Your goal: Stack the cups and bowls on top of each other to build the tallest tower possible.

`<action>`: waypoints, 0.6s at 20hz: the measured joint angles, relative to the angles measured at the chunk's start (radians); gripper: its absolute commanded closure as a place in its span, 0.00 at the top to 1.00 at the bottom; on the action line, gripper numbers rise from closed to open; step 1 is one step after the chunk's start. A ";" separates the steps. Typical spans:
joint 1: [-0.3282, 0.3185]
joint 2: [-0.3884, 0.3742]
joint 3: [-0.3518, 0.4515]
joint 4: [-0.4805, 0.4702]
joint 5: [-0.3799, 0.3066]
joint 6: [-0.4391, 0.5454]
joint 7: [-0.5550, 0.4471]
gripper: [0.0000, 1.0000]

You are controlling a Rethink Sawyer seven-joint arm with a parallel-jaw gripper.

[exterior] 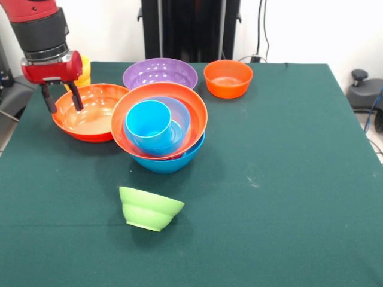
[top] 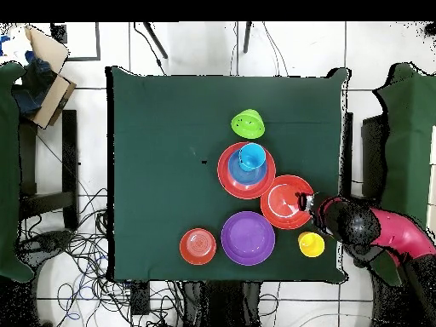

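Green counter (exterior: 287,179): our gripper (exterior: 60,98), jaws spread empty, hovers over the orange bowl (exterior: 90,116) at nine o'clock of the tower (exterior: 160,128), needing to grip its rim next.

On my feed, the tower (exterior: 163,134) stands mid-table: a large blue bowl (exterior: 170,161) at the base, a large orange bowl (exterior: 157,95) nested above, a medium blue bowl (exterior: 179,113) inside it, and the sky-blue cup (exterior: 147,121) tilted within. A second large orange bowl (exterior: 90,113) touches it; purple (exterior: 160,73) and small orange (exterior: 228,78) bowls sit behind. The lime bowl (exterior: 149,207) lies tipped in front. The yellow cup (top: 311,244) stands at the edge.
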 measured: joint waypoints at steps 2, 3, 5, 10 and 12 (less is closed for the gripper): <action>-0.001 0.000 0.003 -0.009 0.000 0.007 0.000 1.00; -0.001 0.000 0.005 -0.017 0.000 0.012 0.000 1.00; -0.002 0.000 0.006 -0.023 0.000 0.016 0.000 1.00; -0.017 0.000 0.014 -0.056 0.000 0.047 -0.006 1.00; -0.029 0.000 0.017 -0.068 0.000 0.062 -0.018 1.00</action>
